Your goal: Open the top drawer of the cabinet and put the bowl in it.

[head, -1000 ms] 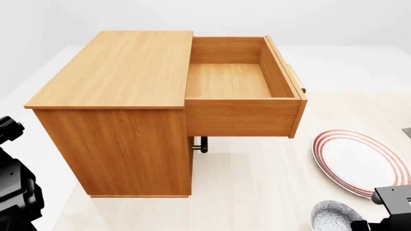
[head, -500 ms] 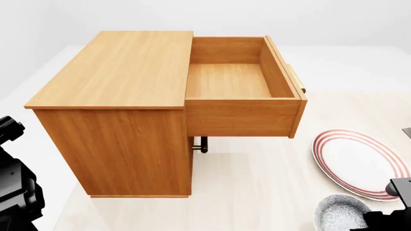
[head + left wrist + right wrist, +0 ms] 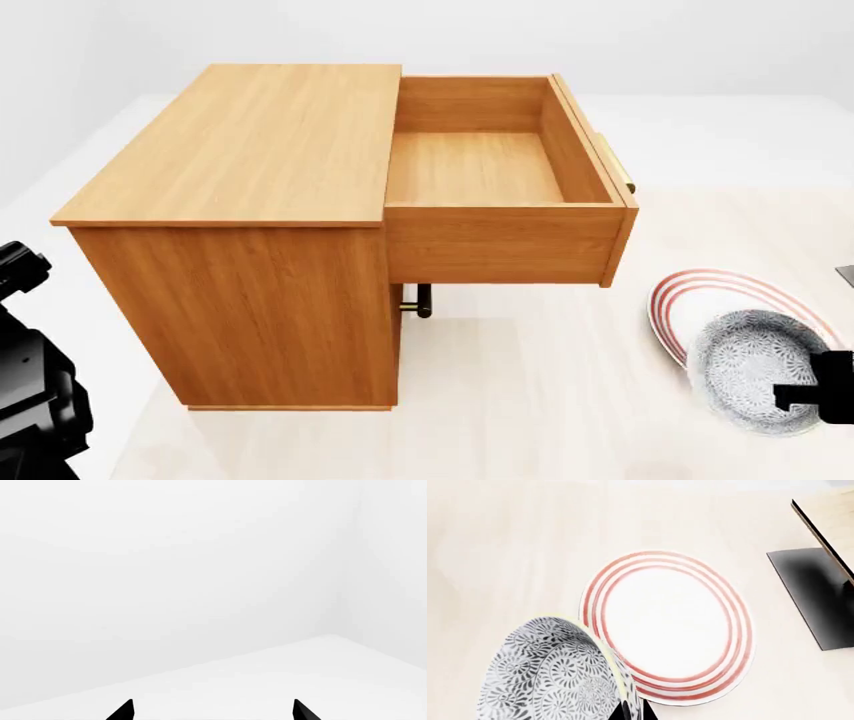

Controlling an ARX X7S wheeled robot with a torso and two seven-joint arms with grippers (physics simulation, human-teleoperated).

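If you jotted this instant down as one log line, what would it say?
top drawer: open, nothing inside | bowl: held by right gripper, over plate | left gripper: open, idle | next: likely carry bowl to drawer

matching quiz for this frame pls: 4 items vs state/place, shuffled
Items:
1. top drawer
2. bowl
3. plate
4. left pincer

States:
A. flat on the floor, red rings
B. pulled out, nothing in it
C. open, facing a bare white wall
D. held tilted in the right pincer, over the plate's edge

Pairs: 1-B, 2-D, 3-A, 4-C
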